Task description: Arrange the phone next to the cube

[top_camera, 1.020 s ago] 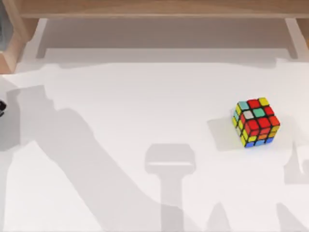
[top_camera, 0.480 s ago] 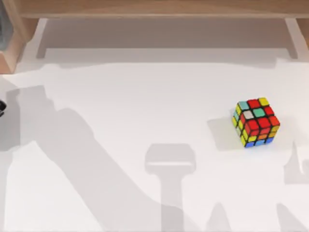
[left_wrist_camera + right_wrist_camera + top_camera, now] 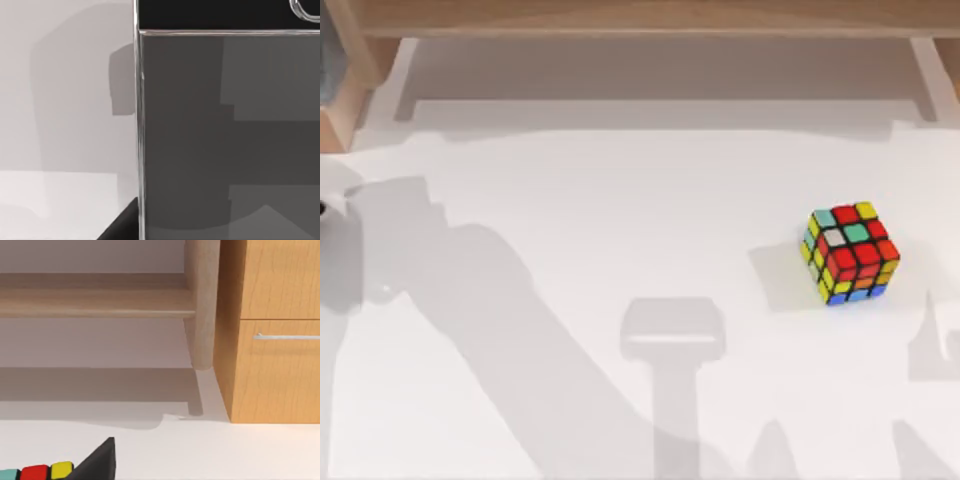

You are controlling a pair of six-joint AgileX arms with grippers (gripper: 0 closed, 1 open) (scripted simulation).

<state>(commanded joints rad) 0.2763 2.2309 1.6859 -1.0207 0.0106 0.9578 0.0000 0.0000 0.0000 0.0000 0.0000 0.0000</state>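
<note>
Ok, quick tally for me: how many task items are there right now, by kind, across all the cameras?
Puzzle cube: 1, on the table's right side in the top view.
Phone: 1, its dark screen close up in the left wrist view.
Total: 2

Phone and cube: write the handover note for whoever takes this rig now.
Left hand: its wrist camera looks straight onto the phone, dark screen and silver rim close up; a dark finger tip shows beside the rim. It grips the phone.
Right hand: a dark finger tip shows in its wrist view near the cube.
The cube sits on the white table at the top view's right side.
Done: the phone is in hand.
Left: set the phone next to the cube.
</note>
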